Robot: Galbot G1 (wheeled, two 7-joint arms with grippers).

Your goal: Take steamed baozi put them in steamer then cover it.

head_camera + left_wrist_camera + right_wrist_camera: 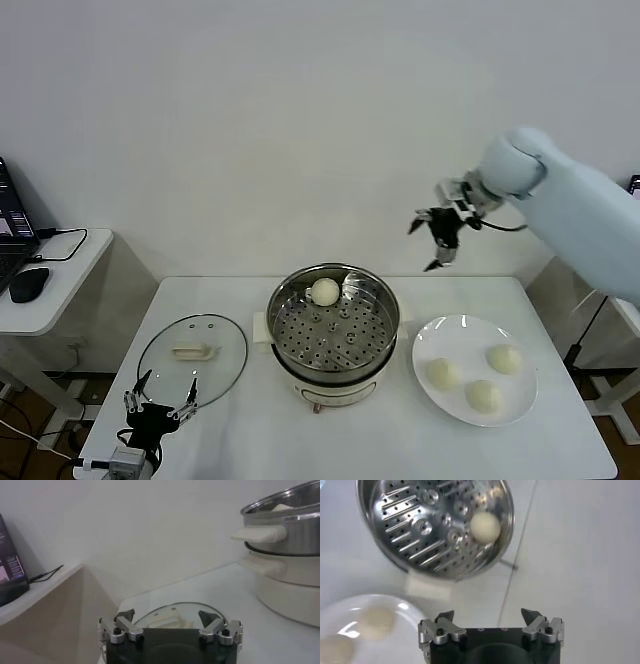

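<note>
The right gripper is held high above the table, behind and to the right of the steamer, with its fingers spread and nothing between them. In the right wrist view the same gripper is seen over the steamer and the plate, well clear of both.

One bun is found inside the steamer, lying on the perforated floor against the far wall. Three more buns are kept on the white plate to the right of the steamer: one to the left, one to the right, and one at the near side.

The glass lid is laid flat on the table to the left of the steamer. The left gripper is parked low at the near left corner, just beside the lid, its fingers spread and empty.
</note>
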